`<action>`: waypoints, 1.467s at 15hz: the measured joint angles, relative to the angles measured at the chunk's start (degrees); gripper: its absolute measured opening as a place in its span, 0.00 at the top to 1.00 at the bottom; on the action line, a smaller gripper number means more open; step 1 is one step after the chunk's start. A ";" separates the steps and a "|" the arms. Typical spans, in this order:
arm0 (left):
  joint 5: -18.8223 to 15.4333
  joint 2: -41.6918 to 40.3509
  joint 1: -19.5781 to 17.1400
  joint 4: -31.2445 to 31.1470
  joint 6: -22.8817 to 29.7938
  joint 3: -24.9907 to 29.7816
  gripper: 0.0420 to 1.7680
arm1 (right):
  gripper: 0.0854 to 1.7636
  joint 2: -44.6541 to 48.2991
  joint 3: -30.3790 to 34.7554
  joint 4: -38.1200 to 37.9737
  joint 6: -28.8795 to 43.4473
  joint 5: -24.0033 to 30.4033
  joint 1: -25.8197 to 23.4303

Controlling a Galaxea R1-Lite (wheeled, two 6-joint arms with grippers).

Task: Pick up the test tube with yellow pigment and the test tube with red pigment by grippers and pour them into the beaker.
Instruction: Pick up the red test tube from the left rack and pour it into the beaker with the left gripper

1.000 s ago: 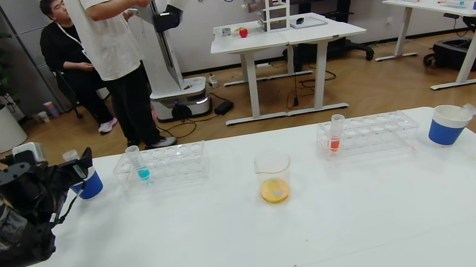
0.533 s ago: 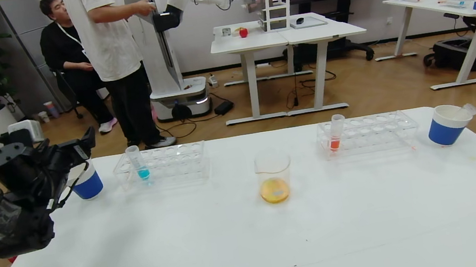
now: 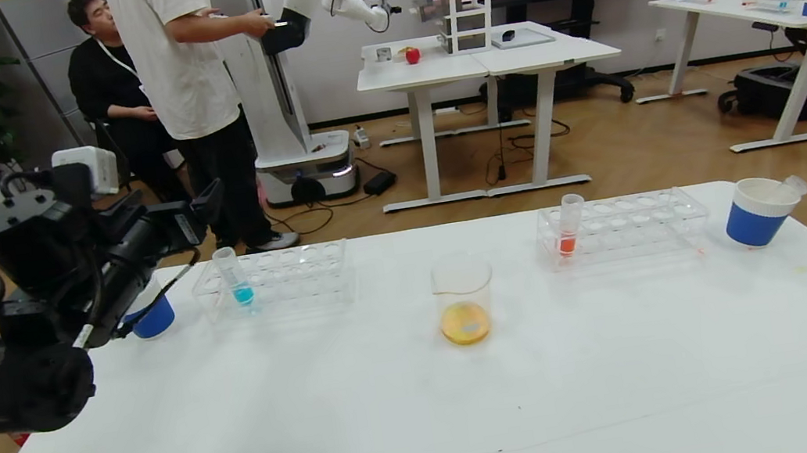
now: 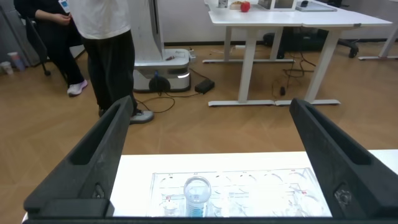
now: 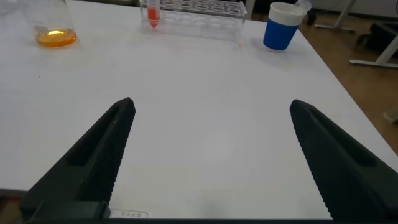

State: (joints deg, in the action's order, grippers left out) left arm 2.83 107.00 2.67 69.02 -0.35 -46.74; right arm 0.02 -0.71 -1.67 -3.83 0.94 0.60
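The beaker (image 3: pixel 464 298) stands upright near the middle of the white surface (image 3: pixel 430 412), with a shallow pool of orange-yellow liquid in its bottom; one beaker only. To its left and farther back lies one clear rack (image 3: pixel 277 280) holding a single tube with blue liquid (image 3: pixel 233 276); to its right and farther back lies a second clear rack (image 3: pixel 625 227) holding a single tube with orange-red liquid (image 3: pixel 568 225); two racks, two racked tubes. Two blue-and-white paper cups stand on the surface: one (image 3: pixel 761 211) at the far right with a clear tube leaning inside, one (image 3: pixel 148 316) at the far left, partly hidden by the arm. The left gripper (image 3: pixel 192 213) is raised above the surface's left edge, pointing toward the blue tube's rack, its fingers (image 4: pixel 93 165) spread wide apart and holding nothing. The right gripper (image 5: pixel 211 155) hovers over bare surface on the near right side, its fingers (image 5: pixel 336 162) also wide apart and empty, well apart from beaker and racks.
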 joint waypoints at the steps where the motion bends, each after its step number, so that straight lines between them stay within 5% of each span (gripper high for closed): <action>1: 0.01 -2.10 0.35 -1.44 -0.33 0.46 0.01 | 0.02 0.00 0.00 0.00 0.00 0.00 0.00; 7: -0.16 -22.10 0.27 -22.69 -1.27 1.26 0.01 | 0.02 0.00 0.00 0.00 0.00 0.00 0.00; 17: -0.07 -65.82 -1.55 -70.21 -5.51 -1.24 0.01 | 0.02 0.00 0.00 0.02 0.00 0.00 0.00; 22: -0.20 -82.60 -1.27 -75.76 -5.38 0.99 0.01 | 0.02 0.00 0.00 0.02 0.00 0.00 0.00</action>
State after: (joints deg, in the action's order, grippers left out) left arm 2.63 24.39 1.40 -6.74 -5.73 -45.75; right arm 0.02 -0.71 -1.65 -3.83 0.94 0.60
